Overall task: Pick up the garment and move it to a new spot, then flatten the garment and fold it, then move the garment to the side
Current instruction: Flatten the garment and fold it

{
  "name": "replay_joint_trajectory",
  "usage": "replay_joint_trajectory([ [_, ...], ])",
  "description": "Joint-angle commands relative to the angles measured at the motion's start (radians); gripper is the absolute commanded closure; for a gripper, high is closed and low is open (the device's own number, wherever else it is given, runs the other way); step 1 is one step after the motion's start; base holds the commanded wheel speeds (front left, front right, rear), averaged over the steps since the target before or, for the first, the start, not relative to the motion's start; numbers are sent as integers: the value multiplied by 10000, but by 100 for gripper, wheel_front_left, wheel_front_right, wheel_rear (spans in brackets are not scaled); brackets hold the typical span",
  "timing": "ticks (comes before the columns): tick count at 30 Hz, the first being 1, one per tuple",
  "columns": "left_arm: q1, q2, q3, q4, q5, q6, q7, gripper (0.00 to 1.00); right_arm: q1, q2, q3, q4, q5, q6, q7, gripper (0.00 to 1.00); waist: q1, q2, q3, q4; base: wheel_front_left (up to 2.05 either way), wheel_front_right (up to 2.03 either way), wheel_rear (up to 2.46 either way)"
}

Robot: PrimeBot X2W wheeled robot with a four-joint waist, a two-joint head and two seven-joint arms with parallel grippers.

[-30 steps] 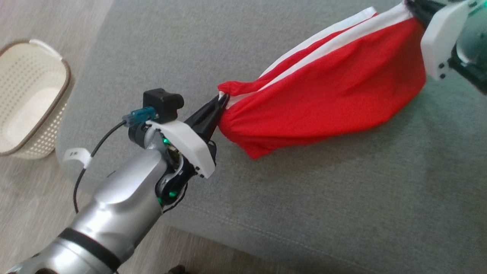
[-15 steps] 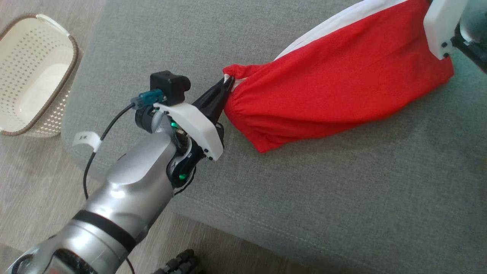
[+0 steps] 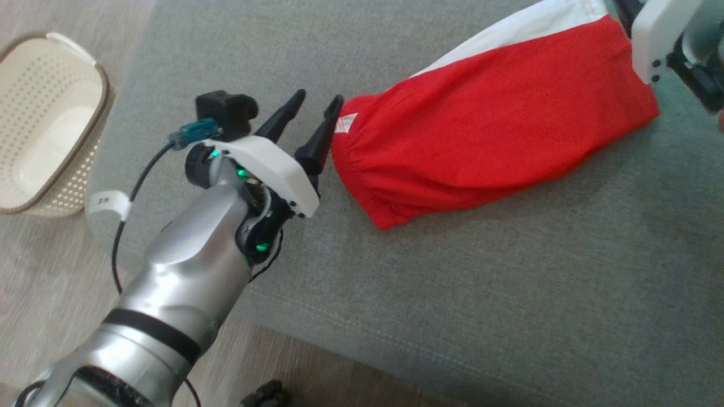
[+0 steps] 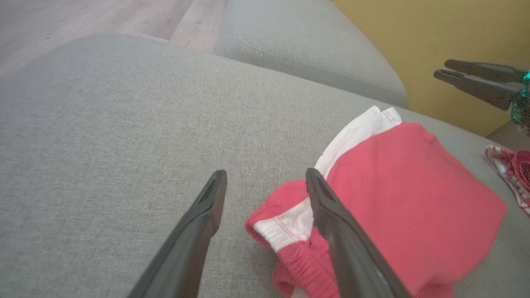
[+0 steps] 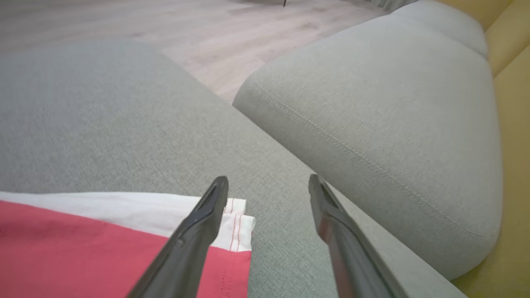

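The red garment (image 3: pixel 498 135), with a white band along its far edge, lies stretched out on the grey seat cushion (image 3: pixel 509 294), running from the middle of the head view up toward its upper right corner. Its gathered elastic end, with a small white label, points at the left gripper (image 3: pixel 318 97), whose two dark fingers stand apart with nothing between them. The finger nearer the cloth sits right at the edge of that gathered end (whether it actually touches the fabric cannot be told). The right gripper (image 5: pixel 268 180) is at the garment's other end, its jaws also spread wide and empty. In its own wrist view one finger crosses in front of the white hem corner while the other stands over bare cushion. The cloth rests on the cushion with soft folds near the elastic and a fairly smooth red face elsewhere. A second grey cushion (image 5: pixel 393 103) lies beyond it, with a yellow wall (image 4: pixel 434 33) behind. A cream perforated basket (image 3: pixel 73 186) stands on the wooden floor (image 3: pixel 34 282) off the cushion's left edge, well apart from the garment. A red and white patterned cloth (image 4: pixel 511 174) shows at the right edge of the left wrist view.
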Motion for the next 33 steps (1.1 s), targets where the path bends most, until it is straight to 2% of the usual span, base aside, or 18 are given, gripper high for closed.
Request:
replay_joint_trajectory([
  [1, -97, 302, 408, -228, 46, -60, -132, 0, 186, 101, -124, -101, 91, 65, -193, 0, 0, 0, -211, -116, 0, 0, 0],
  [5, 413, 434, 1377, -445, 139, -44, -132, 0, 867, 422, -606, 276, 314, 65, -1425, 0, 0, 0, -820, -390, 0, 0, 0],
  [9, 1046, 578, 2580, -973, 338, 174, -132, 0, 1658, 674, -1006, 364, 506, 65, -2573, 0, 0, 0, -1485, -756, 0, 0, 0],
  [15, 2271, 576, 4425, -2297, 973, 548, -133, 0, 2754, 841, -2076, -69, 550, 65, -3137, 0, 0, 0, -2331, -1340, 0, 0, 0],
  [19, 3222, 431, 5225, -3104, 1592, 592, -133, 0, 3861, 751, -3717, -1459, -39, 65, -3150, 0, 0, 0, -2809, -1722, 0, 0, 0],
  [24, 4335, 183, 5934, -3935, 2509, 525, -133, 0, 5963, 969, -5640, -3187, -1563, 65, -3153, 0, 0, 0, -3255, -2135, 0, 0, 0],
  [30, 5521, -219, 6568, -4615, 3377, 297, -133, 0, 8331, 1754, -7619, -4948, -3276, 65, -3154, 0, 0, 0, -3624, -2514, 0, 0, 0],
  [33, 6177, -447, 6866, -4943, 3883, 158, -133, 0, 9516, 2372, -8553, -5819, -4126, 65, -3154, 0, 0, 0, -3738, -2714, 0, 0, 0],
])
